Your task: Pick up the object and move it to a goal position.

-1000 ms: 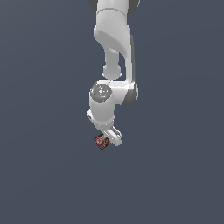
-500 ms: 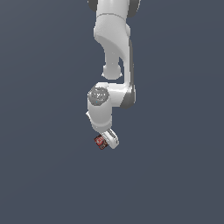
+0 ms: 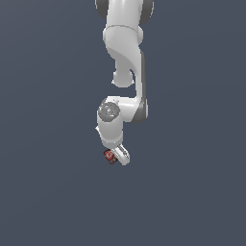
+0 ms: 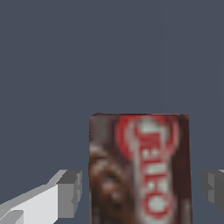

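Wrist view shows your gripper (image 4: 140,188) spread, pads clear of the packet (image 4: 140,168); it looks light and stiff, so pinch its flat sides.

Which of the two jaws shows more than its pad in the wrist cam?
The one whose grey pad has a white finger body behind it; the other is just a pad sliver at the frame edge.
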